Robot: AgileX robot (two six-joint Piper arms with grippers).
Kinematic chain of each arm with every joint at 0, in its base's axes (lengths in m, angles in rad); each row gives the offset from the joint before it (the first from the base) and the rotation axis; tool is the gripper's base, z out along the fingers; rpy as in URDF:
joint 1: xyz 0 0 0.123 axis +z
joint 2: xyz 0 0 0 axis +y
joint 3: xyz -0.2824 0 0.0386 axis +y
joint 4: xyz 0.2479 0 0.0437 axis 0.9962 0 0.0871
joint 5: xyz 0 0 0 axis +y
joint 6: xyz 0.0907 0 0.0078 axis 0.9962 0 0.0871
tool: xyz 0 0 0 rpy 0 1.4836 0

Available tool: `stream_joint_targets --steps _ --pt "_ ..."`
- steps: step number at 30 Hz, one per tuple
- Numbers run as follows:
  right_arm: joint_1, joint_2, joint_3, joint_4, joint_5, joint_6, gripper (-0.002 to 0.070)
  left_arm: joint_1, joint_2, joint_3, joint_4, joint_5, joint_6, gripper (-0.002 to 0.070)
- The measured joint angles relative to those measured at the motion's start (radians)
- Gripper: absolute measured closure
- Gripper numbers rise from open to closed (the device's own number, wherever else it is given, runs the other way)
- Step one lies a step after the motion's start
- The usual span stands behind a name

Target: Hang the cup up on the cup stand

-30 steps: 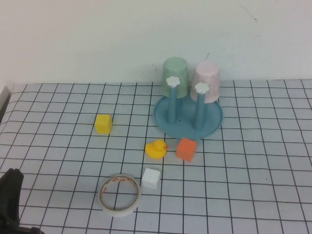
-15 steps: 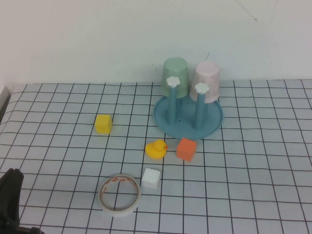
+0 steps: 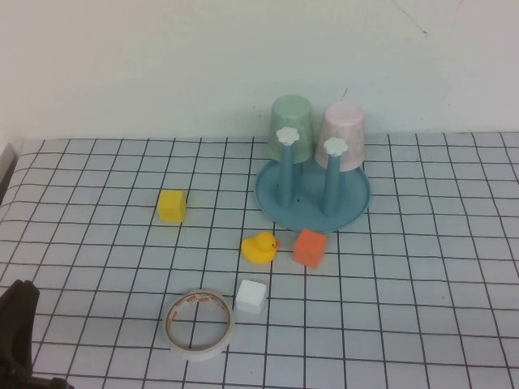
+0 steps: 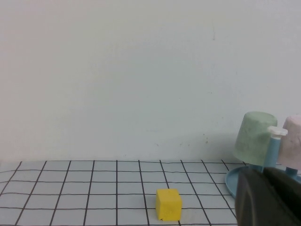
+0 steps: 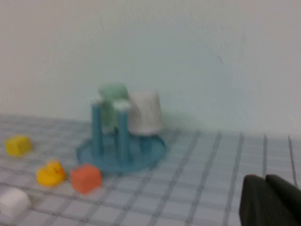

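The pale pink cup [image 3: 342,136] stands upside down at the back right of the round blue cup stand [image 3: 276,194], beside an upturned light green cup [image 3: 292,121]. Two front pegs with white flower caps [image 3: 288,135] are bare. My left gripper [image 3: 19,301] is shut and empty at the table's near left corner, far from the stand. In the left wrist view the left gripper [image 4: 263,172] partly hides the stand [image 4: 233,179], and the picture's edge cuts off part of the pink cup [image 4: 292,141]. The right gripper [image 5: 265,178], out of the high view, is shut and empty, well away from the stand [image 5: 155,149] and the pink cup [image 5: 146,113].
A yellow cube [image 3: 172,206] lies left of the stand. A yellow duck [image 3: 259,247] and an orange cube [image 3: 310,247] sit just in front of it. Nearer me are a white cube [image 3: 251,296] and a tape roll [image 3: 200,323]. A white wall stands behind.
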Motion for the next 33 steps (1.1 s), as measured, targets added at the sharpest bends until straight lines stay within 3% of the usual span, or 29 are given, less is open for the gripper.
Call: stream_joint_targets --steps 1,3,7,14,33 --pt "-0.027 -0.012 0.0 -0.151 0.087 0.174 0.0678 0.0 0.0 0.0 0.0 0.0 0.0 0.0676" --pt "-0.071 -0.027 0.001 -0.336 0.221 0.363 0.0678 0.0 0.0 0.0 0.0 0.0 0.0 0.0676" --pt "-0.123 -0.051 0.004 -0.465 0.365 0.493 0.0678 0.0 0.0 0.0 -0.002 0.004 0.0 0.0676" --pt "-0.173 -0.062 0.037 -0.487 0.397 0.518 0.0678 0.0 0.0 0.0 -0.002 0.008 0.0 0.0676" --pt "-0.323 -0.062 0.085 -0.41 0.322 0.391 0.0678 0.0 0.0 0.0 -0.004 0.049 -0.002 0.0676"
